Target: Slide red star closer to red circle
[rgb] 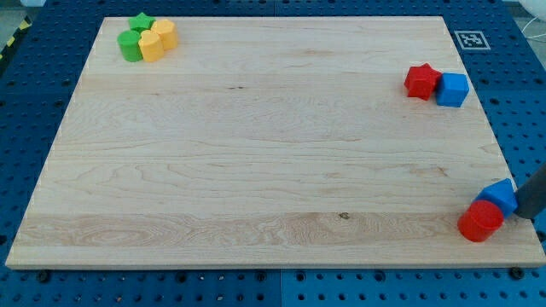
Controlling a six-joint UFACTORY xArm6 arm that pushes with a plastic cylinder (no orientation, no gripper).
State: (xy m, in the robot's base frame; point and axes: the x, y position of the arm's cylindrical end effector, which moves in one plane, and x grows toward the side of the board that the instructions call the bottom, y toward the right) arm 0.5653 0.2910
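Note:
The red star (421, 81) sits near the board's right edge in the upper part of the view, touching a blue cube (453, 89) on its right. The red circle (481, 221) lies at the bottom right corner of the board, touching a blue block (499, 195) just above and to its right; that block's shape is unclear. My tip (525, 214) shows as a dark rod at the view's right edge, right beside this blue block and to the right of the red circle, far below the red star.
A cluster at the board's top left holds a green star (141, 21), a green circle (130, 46) and two yellow blocks (151, 46) (164, 33). A black-and-white marker tag (470, 38) sits at the board's top right corner.

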